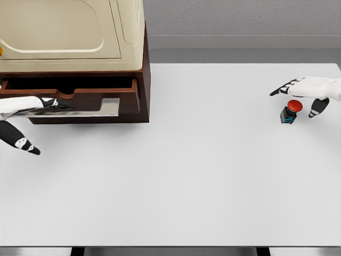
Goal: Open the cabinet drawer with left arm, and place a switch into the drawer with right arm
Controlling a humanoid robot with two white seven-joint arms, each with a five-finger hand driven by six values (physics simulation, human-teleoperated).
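A dark wooden cabinet (143,80) with a cream top stands at the table's back left. Its drawer (109,96) is pulled out a little, with a dark gap above its front. My left hand (47,125) comes in from the left edge; its fingers (58,104) lie along the drawer front by the handle notch, and the thumb hangs down well apart from them. The switch (290,112), a small black block with a red round button, stands at the far right. My right hand (295,97) hovers just over it, open, fingers and thumb on either side.
The white table (181,170) stretches wide between cabinet and switch. Its front edge runs along the bottom of the view, and a grey wall stands behind it.
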